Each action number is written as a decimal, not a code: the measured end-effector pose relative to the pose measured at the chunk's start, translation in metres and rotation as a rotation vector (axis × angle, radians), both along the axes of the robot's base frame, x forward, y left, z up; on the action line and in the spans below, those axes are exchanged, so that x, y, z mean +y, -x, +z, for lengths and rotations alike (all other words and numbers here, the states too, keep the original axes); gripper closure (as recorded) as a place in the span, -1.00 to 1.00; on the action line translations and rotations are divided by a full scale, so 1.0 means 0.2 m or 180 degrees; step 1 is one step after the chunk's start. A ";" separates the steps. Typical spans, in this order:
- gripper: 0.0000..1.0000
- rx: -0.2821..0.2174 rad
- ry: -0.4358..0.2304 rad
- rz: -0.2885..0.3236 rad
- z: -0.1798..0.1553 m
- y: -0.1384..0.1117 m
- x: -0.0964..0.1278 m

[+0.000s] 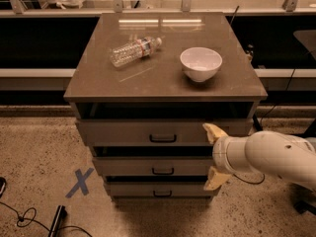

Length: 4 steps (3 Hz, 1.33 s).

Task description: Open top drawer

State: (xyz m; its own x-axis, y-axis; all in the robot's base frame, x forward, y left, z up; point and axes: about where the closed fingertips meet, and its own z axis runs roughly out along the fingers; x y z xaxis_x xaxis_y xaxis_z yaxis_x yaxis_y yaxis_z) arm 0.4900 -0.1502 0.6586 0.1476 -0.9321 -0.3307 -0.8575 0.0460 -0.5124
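The top drawer (123, 132) is the widest grey-taupe front of the cabinet, with a small black pull handle (163, 138) at its middle. A dark gap shows between it and the cabinet top (163, 78). Two narrower drawer fronts (128, 166) lie below it. My gripper (213, 155) is at the right end of the drawer fronts, open. Its upper fingertip (212, 131) overlaps the top drawer's right end, right of the handle. Its lower fingertip (215, 178) is at the height of the gap above the bottom drawer. The white arm reaches in from the right.
A clear plastic bottle (134, 50) lies on its side and a white bowl (200, 63) stands on the cabinet top. A blue X (79, 182) is taped on the floor to the left. Cables (24, 216) lie at the bottom left. A long counter runs behind.
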 end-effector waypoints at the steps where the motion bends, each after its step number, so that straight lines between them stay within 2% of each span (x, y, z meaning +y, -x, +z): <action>1: -1.00 0.0025 0.0057 -0.0002 0.00 -0.03 -0.02; 3: -1.00 -0.0005 0.0219 -0.0054 0.00 -0.23 -0.18; 4: -1.00 -0.0001 0.0301 -0.0007 -0.01 -0.32 -0.20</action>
